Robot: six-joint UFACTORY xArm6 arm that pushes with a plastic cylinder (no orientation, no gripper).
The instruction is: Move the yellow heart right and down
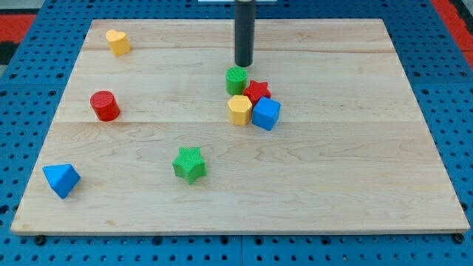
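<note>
The yellow heart lies near the board's top left corner. My tip is far to its right, near the top middle of the board, just above a green cylinder. The dark rod comes down from the view's top edge. My tip touches no block that I can see.
A cluster sits below my tip: the green cylinder, a red star, a yellow hexagon and a blue cube. A red cylinder is at the left, a green star lower middle, a blue triangle bottom left. The wooden board lies on a blue pegboard.
</note>
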